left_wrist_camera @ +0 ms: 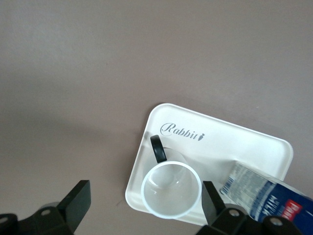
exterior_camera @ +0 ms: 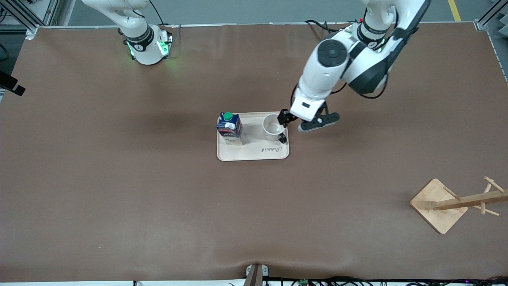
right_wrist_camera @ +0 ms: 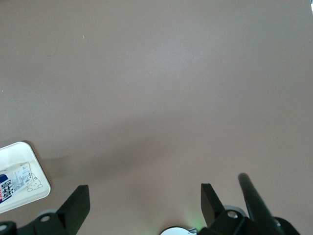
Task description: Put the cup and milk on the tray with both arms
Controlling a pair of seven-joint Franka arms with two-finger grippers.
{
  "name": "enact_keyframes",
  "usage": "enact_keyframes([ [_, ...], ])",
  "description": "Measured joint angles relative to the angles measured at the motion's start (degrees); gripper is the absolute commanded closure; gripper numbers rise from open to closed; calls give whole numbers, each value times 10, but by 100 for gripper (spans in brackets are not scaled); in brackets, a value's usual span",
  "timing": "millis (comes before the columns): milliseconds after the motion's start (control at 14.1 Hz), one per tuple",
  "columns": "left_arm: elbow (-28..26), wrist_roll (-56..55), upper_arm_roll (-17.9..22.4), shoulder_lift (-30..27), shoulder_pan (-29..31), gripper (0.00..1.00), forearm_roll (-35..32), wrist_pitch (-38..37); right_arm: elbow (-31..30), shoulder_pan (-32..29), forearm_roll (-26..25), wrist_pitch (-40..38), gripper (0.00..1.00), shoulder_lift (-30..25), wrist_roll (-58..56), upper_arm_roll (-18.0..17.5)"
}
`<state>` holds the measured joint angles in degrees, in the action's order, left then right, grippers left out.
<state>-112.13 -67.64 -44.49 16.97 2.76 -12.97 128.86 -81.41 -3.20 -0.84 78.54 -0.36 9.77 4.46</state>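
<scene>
Quick tally of what's seen: one tray point(exterior_camera: 254, 154), cream, with one cup point(exterior_camera: 273, 128) and one milk point(exterior_camera: 230, 128) carton counted on it. One green cap is seen on that carton. One handle is counted on the cup. Two arms are counted, so two grippers too: the left gripper point(exterior_camera: 284, 118) and the right gripper point(right_wrist_camera: 142, 205). One wooden rack point(exterior_camera: 456, 203) is spotted, on one brown table point(exterior_camera: 119, 178).

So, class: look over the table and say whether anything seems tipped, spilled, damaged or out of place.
Nothing stands out. The milk and the cup both stand upright on the tray, apart from each other, with no spill. The left gripper hangs open by the cup, holding nothing.
</scene>
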Motion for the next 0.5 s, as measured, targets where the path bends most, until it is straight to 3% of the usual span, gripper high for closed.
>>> enact_keyframes([
  [284,-1,-143,0,97,-40,0,-128,36,0,3,4,0,0,0,0,-4],
  [496,-1,-213,0,140,-59,0,-174,42,0,4,5,0,0,-1,-1,-6],
])
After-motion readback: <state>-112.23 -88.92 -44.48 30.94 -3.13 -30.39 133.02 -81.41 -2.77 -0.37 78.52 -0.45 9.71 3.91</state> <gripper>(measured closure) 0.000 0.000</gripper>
